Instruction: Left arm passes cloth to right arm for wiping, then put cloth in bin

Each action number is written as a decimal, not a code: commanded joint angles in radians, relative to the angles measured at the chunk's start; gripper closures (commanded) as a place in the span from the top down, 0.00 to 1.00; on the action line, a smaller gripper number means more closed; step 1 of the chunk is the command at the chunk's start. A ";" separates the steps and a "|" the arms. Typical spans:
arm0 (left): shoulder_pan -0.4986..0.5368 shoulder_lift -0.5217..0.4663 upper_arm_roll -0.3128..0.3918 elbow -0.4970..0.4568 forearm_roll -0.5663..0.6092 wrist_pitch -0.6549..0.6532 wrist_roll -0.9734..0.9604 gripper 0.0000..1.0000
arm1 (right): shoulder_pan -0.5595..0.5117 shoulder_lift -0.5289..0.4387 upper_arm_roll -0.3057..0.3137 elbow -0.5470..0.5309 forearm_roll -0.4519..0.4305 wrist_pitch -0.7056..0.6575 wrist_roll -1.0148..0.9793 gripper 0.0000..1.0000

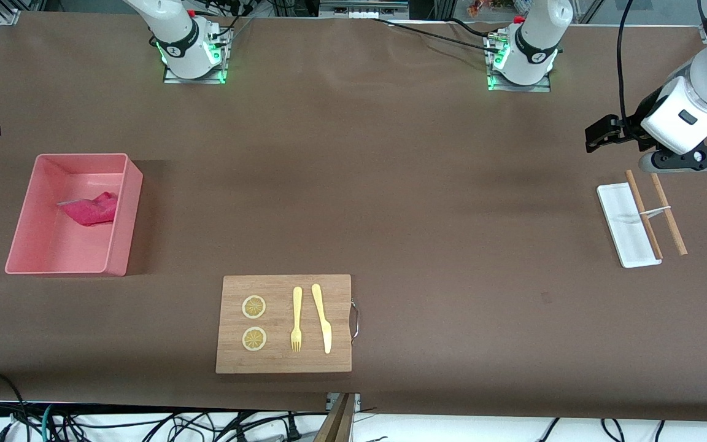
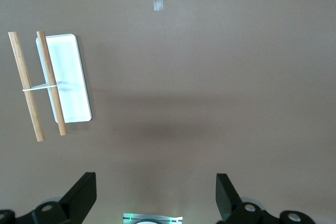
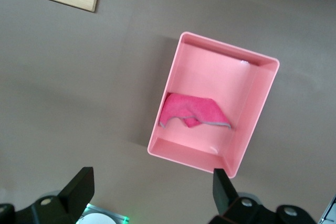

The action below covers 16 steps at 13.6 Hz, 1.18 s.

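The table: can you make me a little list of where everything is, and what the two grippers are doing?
cloth: crumpled in the bin
bin: toward the right arm's end
cutting board: nearest the front camera, holding two lemon slices, fork, knife
tray: toward the left arm's end, two sticks beside it
left gripper: open, empty
right gripper: open, empty, high up, off to the side of the bin
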 commanded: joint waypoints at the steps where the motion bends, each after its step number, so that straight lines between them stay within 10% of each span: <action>1: -0.001 0.005 0.001 0.022 -0.013 -0.009 0.008 1.00 | -0.055 -0.029 0.112 -0.028 -0.032 -0.027 0.159 1.00; 7: -0.001 0.007 0.002 0.023 -0.013 -0.009 0.008 1.00 | -0.068 -0.043 0.238 -0.028 -0.034 -0.119 0.524 1.00; 16: -0.001 0.005 0.002 0.023 -0.013 -0.009 0.008 1.00 | -0.098 -0.034 0.280 -0.016 -0.040 -0.144 0.550 1.00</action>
